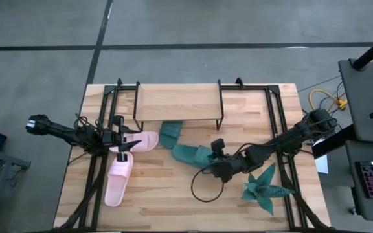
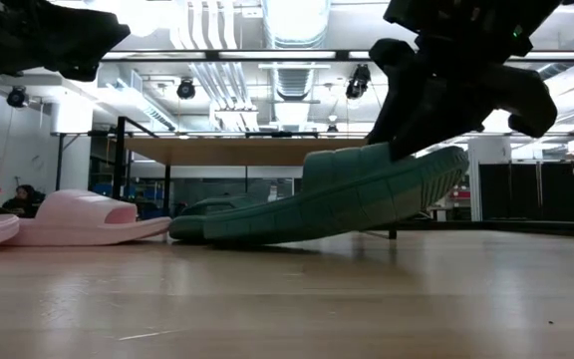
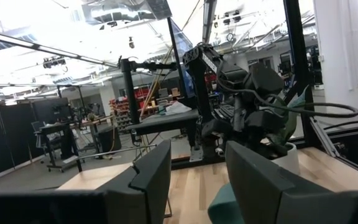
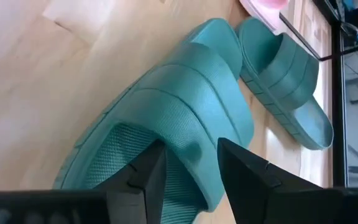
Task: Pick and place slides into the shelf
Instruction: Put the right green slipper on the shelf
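Note:
One dark teal slide lies in front of the shelf, with my right gripper shut on it. The second teal slide lies flat with its far end under the shelf board. Two pale pink slides rest sole-down on the table, one by the shelf's left legs and one nearer the front. My left gripper hovers open above the pink pair, touching nothing; its fingers point toward the right arm. My right gripper holds the teal slide by its wide strap, at the strap's edge beside the footbed. One finger is at the strap's opening over the footbed and the other on the strap's outer side. The slide is tilted: the gripped end is raised and the other end rests on the table.
A spiky teal star-shaped plant sits near the table's right front. A black cable loop lies in front of the right gripper. Black frame rails run along both table sides. Bare wood lies between the pink slide and the cable.

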